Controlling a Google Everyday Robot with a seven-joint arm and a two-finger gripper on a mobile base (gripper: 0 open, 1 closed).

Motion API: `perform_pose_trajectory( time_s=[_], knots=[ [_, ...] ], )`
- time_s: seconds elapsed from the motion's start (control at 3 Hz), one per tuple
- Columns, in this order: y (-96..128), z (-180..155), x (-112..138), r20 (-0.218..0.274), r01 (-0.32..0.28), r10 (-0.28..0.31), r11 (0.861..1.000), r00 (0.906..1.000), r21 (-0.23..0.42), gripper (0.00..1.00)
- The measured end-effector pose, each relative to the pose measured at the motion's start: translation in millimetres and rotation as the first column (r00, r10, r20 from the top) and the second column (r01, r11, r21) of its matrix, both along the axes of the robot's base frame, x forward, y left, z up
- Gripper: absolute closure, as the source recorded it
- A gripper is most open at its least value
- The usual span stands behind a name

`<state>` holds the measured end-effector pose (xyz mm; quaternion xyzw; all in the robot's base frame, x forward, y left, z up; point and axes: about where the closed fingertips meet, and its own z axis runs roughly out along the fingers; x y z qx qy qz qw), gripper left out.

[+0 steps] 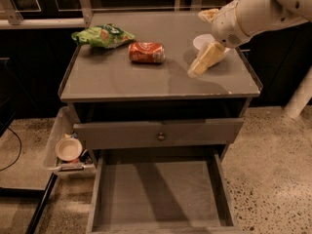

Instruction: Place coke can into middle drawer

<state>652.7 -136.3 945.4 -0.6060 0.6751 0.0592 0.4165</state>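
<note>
The coke can (146,52) lies on its side on the grey cabinet top (126,79), left of centre. My gripper (196,70) hangs well above the cabinet top, to the right of the can and apart from it, with nothing in it. The white arm reaches in from the upper right. The middle drawer (156,195) is pulled out low at the front, and its bare grey floor has nothing on it.
A green chip bag (102,35) lies at the back left of the top. A white bowl (201,41) sits behind my gripper, partly hidden. A shut drawer front with a round knob (161,136) lies above the open drawer. A clear bin holding a small bowl (68,148) stands at the cabinet's left.
</note>
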Motion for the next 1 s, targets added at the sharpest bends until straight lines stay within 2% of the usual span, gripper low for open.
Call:
perform_pose_trajectory(
  time_s=[0.33,0.67,1.0],
  knots=[
    [25.1,-5.1,27.7,0.016,-0.035,0.033,0.991,0.9993,0.126,0.0],
    [42.2,-17.1,53.5,-0.011,-0.054,0.058,0.972,0.9983,0.23,0.0],
    [61.8,-29.8,72.2,-0.047,-0.075,0.092,0.958,0.9947,0.275,0.0]
  ],
)
